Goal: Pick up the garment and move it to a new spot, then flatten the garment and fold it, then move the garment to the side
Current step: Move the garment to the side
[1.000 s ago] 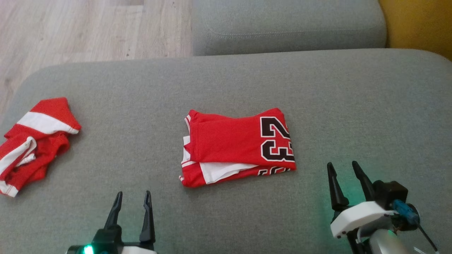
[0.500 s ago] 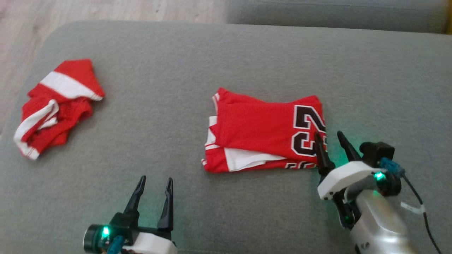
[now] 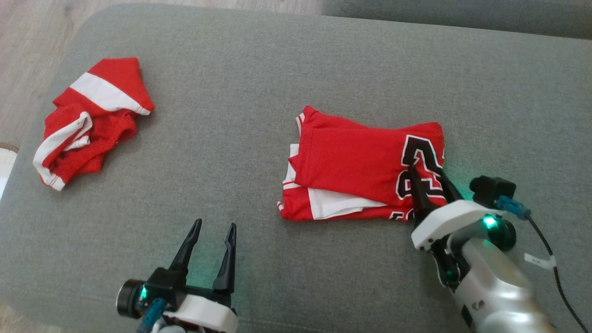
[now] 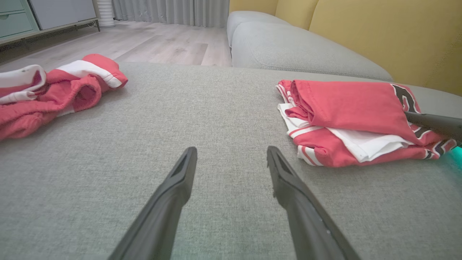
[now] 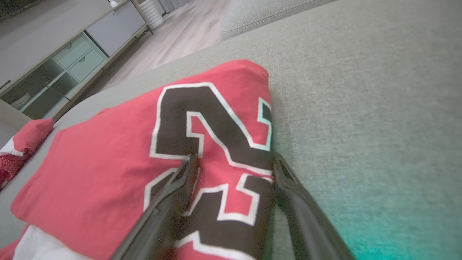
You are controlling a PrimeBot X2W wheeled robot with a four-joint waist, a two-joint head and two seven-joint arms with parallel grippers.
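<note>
found the folded red jersey (image 3: 360,166) lying flat right of centre in the head view, on the grey sofa cushion (image 3: 231,92), a white layer poking out along its lower edge and black, white-edged numerals at its right end. noted the right gripper (image 3: 426,173) rising from the lower right, jaws spread wide and pinching nothing, tips reaching up over the numerals at the jersey's lower right corner. in the right wrist view, saw that gripper (image 5: 235,158) with one finger across the printed digits and the other along the jersey's (image 5: 108,162) right edge, beside bare cushion; could not tell whether either tip pressed into the cloth.

spotted the left gripper (image 3: 215,224) at the lower left of centre, well apart from the jersey, jaws likewise spread with nothing between them, above bare cushion. in the left wrist view, saw its tips (image 4: 231,149) pointing up the frame between the two garments, the jersey (image 4: 346,108) at the right.

noted a crumpled red-and-white garment (image 3: 88,120) at the upper left of the head view, near the cushion's edge and far from the jersey. glimpsed wooden floor (image 3: 27,27) along the top left, a yellow backrest (image 4: 379,32) at the left wrist view's upper right, and a cabinet (image 5: 72,61) at the right wrist view's upper left.
</note>
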